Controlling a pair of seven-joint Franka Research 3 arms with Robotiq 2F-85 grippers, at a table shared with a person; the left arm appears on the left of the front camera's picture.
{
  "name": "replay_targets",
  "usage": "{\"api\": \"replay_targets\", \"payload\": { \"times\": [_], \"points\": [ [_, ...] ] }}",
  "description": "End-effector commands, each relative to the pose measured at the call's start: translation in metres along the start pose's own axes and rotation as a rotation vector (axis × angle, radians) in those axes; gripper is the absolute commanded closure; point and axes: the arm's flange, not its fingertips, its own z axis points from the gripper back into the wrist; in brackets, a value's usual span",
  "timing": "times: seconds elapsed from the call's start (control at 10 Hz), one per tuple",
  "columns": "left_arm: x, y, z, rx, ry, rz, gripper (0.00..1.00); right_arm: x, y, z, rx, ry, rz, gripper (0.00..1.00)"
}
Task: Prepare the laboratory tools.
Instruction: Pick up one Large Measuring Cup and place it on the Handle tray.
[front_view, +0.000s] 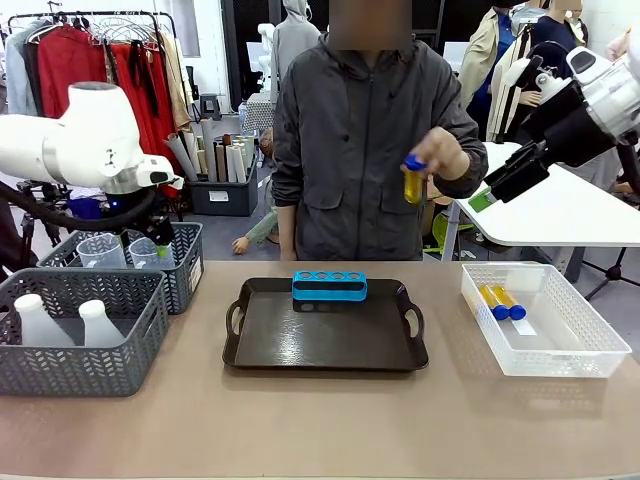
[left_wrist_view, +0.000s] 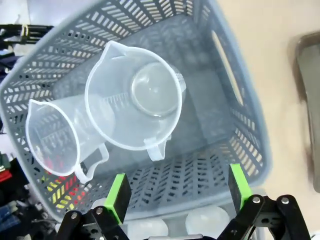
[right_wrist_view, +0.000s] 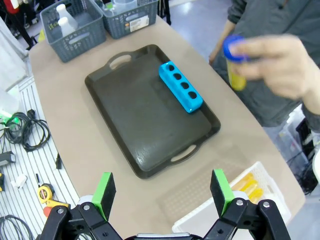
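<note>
Two clear measuring jugs (left_wrist_view: 132, 97) (left_wrist_view: 50, 137) stand in the far grey mesh basket (front_view: 185, 262). My left gripper (left_wrist_view: 177, 189) hangs open above that basket, nothing between its green pads. Two white conical flasks (front_view: 40, 322) (front_view: 98, 324) sit in the near grey basket. The blue tube rack (front_view: 329, 286) (right_wrist_view: 181, 86) lies at the far edge of the black tray. A person's hand holds a yellow blue-capped tube (front_view: 413, 182) (right_wrist_view: 234, 67) in the air. My right gripper (front_view: 500, 185) (right_wrist_view: 162, 187) is open, raised high at the right, apart from the tube.
The black handled tray (front_view: 300, 345) (right_wrist_view: 135, 125) lies mid-table. A white mesh basket (front_view: 590, 350) at the right holds two more yellow tubes (front_view: 500, 300). The person stands at the table's far side. Cables and tools lie on a ribbed metal platform beside the table in the right wrist view.
</note>
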Motion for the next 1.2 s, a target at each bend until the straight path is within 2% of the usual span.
{"api": "replay_targets", "payload": {
  "times": [0.0, 0.3, 0.5, 0.6, 0.7, 1.0, 1.1],
  "points": [
    [0.003, 0.006, -0.009, -0.023, 0.015, 0.076, 0.0, -0.002, 0.0, -0.001, 0.024, -0.026, 0.006, 0.0],
    [0.001, 0.017, -0.044, 0.004, 0.012, 0.088, 0.0, -0.002, 0.0, -0.001, 0.024, -0.026, 0.006, 0.0],
    [0.002, 0.019, -0.063, -0.005, -0.029, 0.072, 0.0, -0.002, 0.0, -0.001, 0.024, -0.026, 0.006, 0.0],
    [0.004, 0.022, -0.067, 0.011, -0.066, 0.042, 0.16, -0.002, 0.0, -0.001, 0.024, -0.026, 0.006, 0.0],
    [0.003, 0.023, -0.071, 0.016, -0.087, 0.054, 0.36, -0.002, 0.0, -0.001, 0.024, -0.026, 0.006, 0.0],
    [0.001, 0.023, -0.062, 0.043, -0.073, 0.077, 0.96, -0.002, 0.0, -0.001, 0.024, -0.026, 0.006, 0.0],
    [-0.002, 0.021, -0.053, 0.044, -0.07, 0.079, 1.0, -0.002, 0.0, -0.001, 0.024, -0.026, 0.006, 0.0]
  ]
}}
